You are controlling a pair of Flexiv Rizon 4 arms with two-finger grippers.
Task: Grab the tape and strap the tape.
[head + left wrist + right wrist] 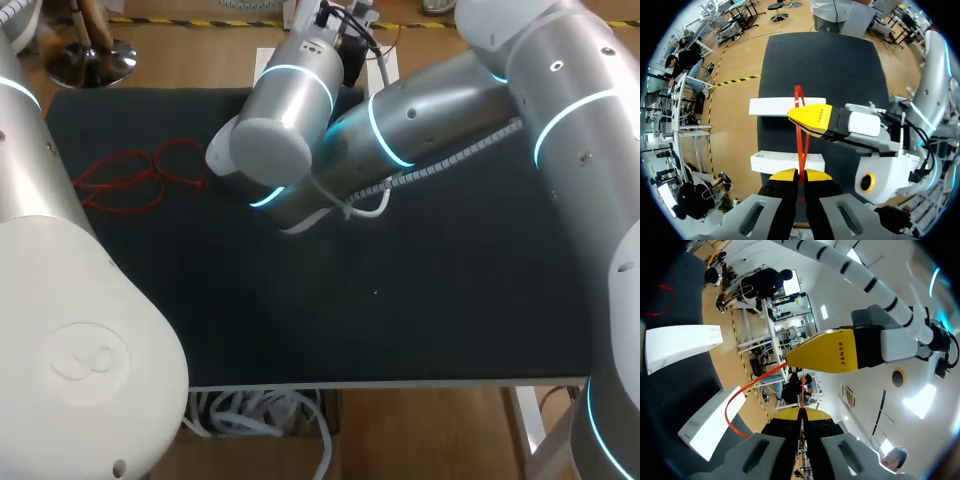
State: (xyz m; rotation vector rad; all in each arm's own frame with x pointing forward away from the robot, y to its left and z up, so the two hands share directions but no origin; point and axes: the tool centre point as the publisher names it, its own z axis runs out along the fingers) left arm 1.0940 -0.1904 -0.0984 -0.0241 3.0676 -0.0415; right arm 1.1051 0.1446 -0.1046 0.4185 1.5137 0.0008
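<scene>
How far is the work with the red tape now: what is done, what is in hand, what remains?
Done: the thin red tape is grabbed. In hand: the left gripper and the right gripper are both shut on it, and it bows into an open loop between them. Left: the strapping itself looks unfinished; more red loops lie on the black table mat, apart from both grippers.

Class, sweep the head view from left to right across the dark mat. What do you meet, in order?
Left arm → red tape loops → right arm, which comes in from the right and reaches past the middle.
</scene>
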